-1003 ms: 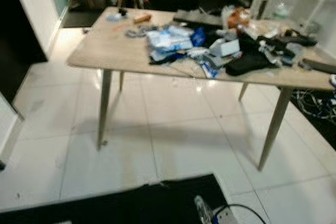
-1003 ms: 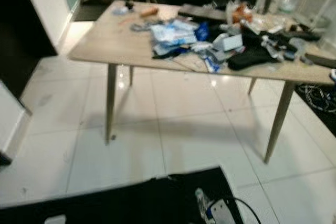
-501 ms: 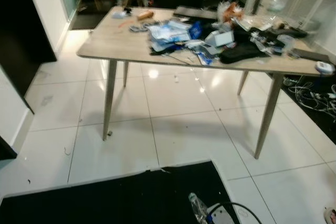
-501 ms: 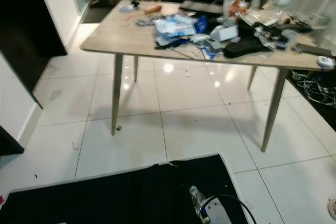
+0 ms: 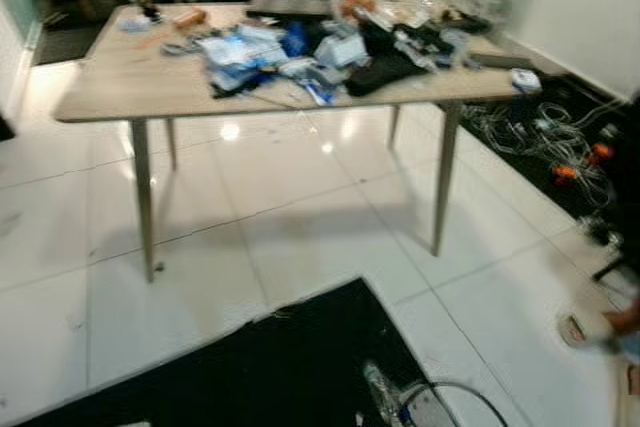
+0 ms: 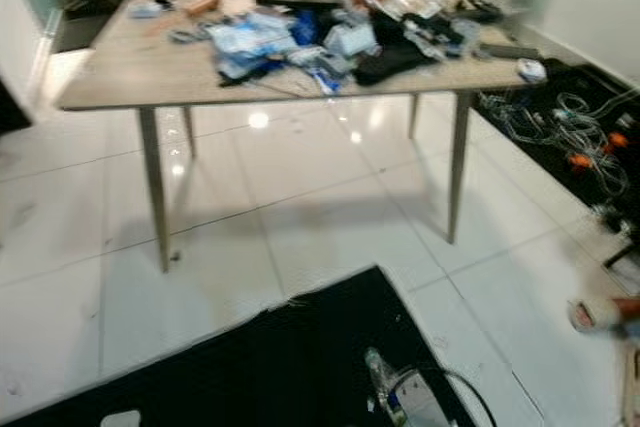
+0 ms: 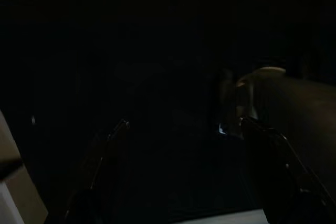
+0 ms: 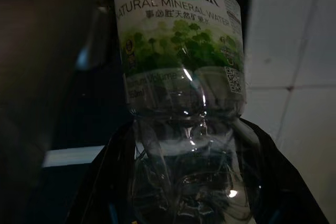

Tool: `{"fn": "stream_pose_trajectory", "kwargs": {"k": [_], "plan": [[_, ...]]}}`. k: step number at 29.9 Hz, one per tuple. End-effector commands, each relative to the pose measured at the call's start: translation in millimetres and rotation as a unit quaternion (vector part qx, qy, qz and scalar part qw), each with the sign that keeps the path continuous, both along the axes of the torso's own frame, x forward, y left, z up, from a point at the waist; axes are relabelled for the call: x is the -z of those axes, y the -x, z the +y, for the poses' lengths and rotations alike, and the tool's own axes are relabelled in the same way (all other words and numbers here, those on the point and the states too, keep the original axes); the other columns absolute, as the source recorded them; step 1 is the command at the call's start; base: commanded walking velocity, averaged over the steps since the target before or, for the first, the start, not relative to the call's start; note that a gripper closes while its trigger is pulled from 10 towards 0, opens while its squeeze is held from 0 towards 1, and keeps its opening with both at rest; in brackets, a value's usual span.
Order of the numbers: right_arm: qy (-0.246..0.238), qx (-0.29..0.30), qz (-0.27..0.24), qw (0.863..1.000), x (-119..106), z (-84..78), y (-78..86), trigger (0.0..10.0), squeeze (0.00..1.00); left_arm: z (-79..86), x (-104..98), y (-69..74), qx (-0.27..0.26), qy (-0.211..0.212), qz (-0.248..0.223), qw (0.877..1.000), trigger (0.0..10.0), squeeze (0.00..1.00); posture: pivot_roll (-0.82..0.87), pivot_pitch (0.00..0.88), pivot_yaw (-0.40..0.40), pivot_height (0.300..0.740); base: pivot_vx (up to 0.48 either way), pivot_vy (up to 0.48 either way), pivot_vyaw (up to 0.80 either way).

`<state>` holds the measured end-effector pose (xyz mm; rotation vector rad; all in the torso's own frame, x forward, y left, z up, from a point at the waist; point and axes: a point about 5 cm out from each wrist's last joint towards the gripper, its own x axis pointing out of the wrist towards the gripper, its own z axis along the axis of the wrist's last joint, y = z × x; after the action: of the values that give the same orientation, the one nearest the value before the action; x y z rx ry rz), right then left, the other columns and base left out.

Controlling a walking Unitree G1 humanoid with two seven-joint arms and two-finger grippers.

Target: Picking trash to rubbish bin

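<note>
The right gripper (image 8: 184, 182) is holding a crumpled water bottle (image 8: 181, 77) between its fingers — I'd say it is carrying it off in search of the bin. The left gripper (image 7: 178, 171) is hanging splayed wide in shadow. The table (image 5: 130, 87) is standing on white tiles (image 5: 300, 237), clutter heaped toward its far right corner — cables (image 5: 540, 137) trailing beyond.

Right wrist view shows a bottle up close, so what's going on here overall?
The right gripper is shut on a crumpled clear Spritzer water bottle, carried low in front of the robot. The head camera is blurred and looks across white floor tiles at a wooden table piled with clutter. The left wrist view is too dark to read much. No bin is in sight.
</note>
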<state>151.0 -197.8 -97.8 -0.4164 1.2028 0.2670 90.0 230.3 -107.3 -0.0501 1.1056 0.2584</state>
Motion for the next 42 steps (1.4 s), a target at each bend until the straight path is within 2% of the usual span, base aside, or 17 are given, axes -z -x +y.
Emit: {"fn": "stream_pose_trajectory", "kwargs": {"k": [1, 8, 10, 14, 16, 17, 18, 20, 22, 25, 27, 28, 31, 33, 37, 42], "plan": [[0.005, -0.004, 0.005, 1.0, 0.9, -1.1, 2.7, 10.0, 0.0, -0.8, 1.8, 6.4, -0.002, -0.003, 0.012, 1.0, 10.0, 0.0, 0.1, 0.021, 0.006, 0.74, 0.0, 0.0, -0.79], [0.019, 0.004, -0.002, 1.0, -2.2, -12.8, -0.5, 10.0, 0.0, -9.1, 3.5, 5.3, -0.002, 0.003, 0.015, 1.0, 10.0, 0.0, 0.08, 0.018, -0.002, 0.74, 0.0, 0.0, -0.79], [0.023, 0.017, -0.013, 0.999, -5.3, -17.5, -6.1, 10.0, 0.0, -14.6, 4.3, 3.0, 0.006, 0.008, 0.017, 1.0, 10.0, 0.0, 0.03, 0.004, 0.027, 0.74, 0.0, 0.0, -0.79], [0.019, 0.046, -0.031, 0.998, -9.6, -20.5, -15.3, 10.0, 0.0, -18.7, 4.4, -1.1, 0.028, 0.011, 0.022, 0.999, 10.0, 0.0, 0.0, 0.0, 0.031, 0.74, 0.0, 0.0, -0.79], [0.017, 0.058, -0.044, 0.997, -13.3, -23.4, -22.3, 10.0, 0.0, -14.9, 0.4, -15.5, 0.041, 0.005, 0.009, 0.999, 10.0, 0.0, -0.02, 0.007, 0.035, 0.74, 0.0, 0.0, -0.79], [0.017, 0.058, -0.044, 0.997, -13.3, -23.4, -22.3, 10.0, 0.0, -14.9, 0.4, -15.5, 0.041, 0.005, 0.009, 0.999, 10.0, 0.0, -0.02, 0.007, 0.035, 0.74, 0.0, 0.0, -0.79], [0.021, 0.059, -0.045, 0.997, -13.9, -26.0, -22.6, 10.0, 0.0, -12.9, -2.6, -24.8, 0.043, 0.002, -0.003, 0.999, 10.0, 0.0, -0.03, 0.003, 0.04, 0.74, 0.0, 0.0, -0.79], [0.028, 0.068, -0.044, 0.996, -13.9, -31.5, -19.8, 10.0, 0.0, -11.7, -7.9, -40.7, 0.057, 0.001, -0.025, 0.998, 10.0, 0.0, -0.05, 0.02, 0.053, 0.74, 0.0, 0.0, -0.79], [0.031, 0.08, -0.041, 0.995, -13.1, -35.7, -15.6, 10.0, 0.0, -13.0, -9.4, -46.2, 0.072, -0.001, -0.028, 0.997, 10.0, 0.0, -0.07, 0.033, 0.061, 0.74, 0.0, 0.0, -0.79], [0.031, 0.087, -0.038, 0.995, -11.9, -37.3, -11.9, 10.0, 0.0, -13.4, -9.2, -46.4, 0.078, -0.002, -0.023, 0.997, 10.0, 0.0, -0.08, 0.04, 0.066, 0.74, 0.0, 0.0, -0.79], [0.033, 0.096, -0.027, 0.994, -8.1, -39.1, -1.4, 10.0, 0.0, -12.9, -8.0, -42.9, 0.081, -0.001, -0.015, 0.997, 10.0, 0.0, -0.09, 0.034, 0.084, 0.74, 0.0, 0.0, -0.79], [0.033, 0.096, -0.027, 0.994, -8.1, -39.1, -1.4, 10.0, 0.0, -12.9, -8.0, -42.9, 0.081, -0.001, -0.015, 0.997, 10.0, 0.0, -0.09, 0.034, 0.084, 0.74, 0.0, 0.0, -0.79], [0.035, 0.121, -0.007, 0.992, -1.8, -42.1, 18.0, 10.0, 0.0, -16.6, -2.4, -27.5, 0.095, 0.005, 0.01, 0.995, 10.0, 0.0, -0.11, 0.043, 0.092, 0.74, 0.0, 0.0, -0.79], [0.035, 0.129, -0.002, 0.991, 0.1, -42.6, 24.0, 10.0, 0.0, -17.2, -0.6, -21.8, 0.094, 0.006, 0.018, 0.995, 10.0, 0.0, -0.11, 0.044, 0.089, 0.74, 0.0, 0.0, -0.79], [0.034, 0.129, 0.001, 0.991, 1.2, -41.3, 26.5, 10.0, 0.0, -17.1, -0.6, -21.4, 0.088, 0.009, 0.016, 0.996, 10.0, 0.0, -0.12, 0.051, 0.097, 0.74, 0.0, 0.0, -0.79], [0.028, 0.123, -0.006, 0.992, 0.7, -36.1, 21.0, 10.0, 0.0, -21.0, -1.6, -27.0, 0.098, 0.013, 0.008, 0.995, 10.0, 0.0, -0.1, 0.046, 0.087, 0.74, 0.0, 0.0, -0.79]]}}
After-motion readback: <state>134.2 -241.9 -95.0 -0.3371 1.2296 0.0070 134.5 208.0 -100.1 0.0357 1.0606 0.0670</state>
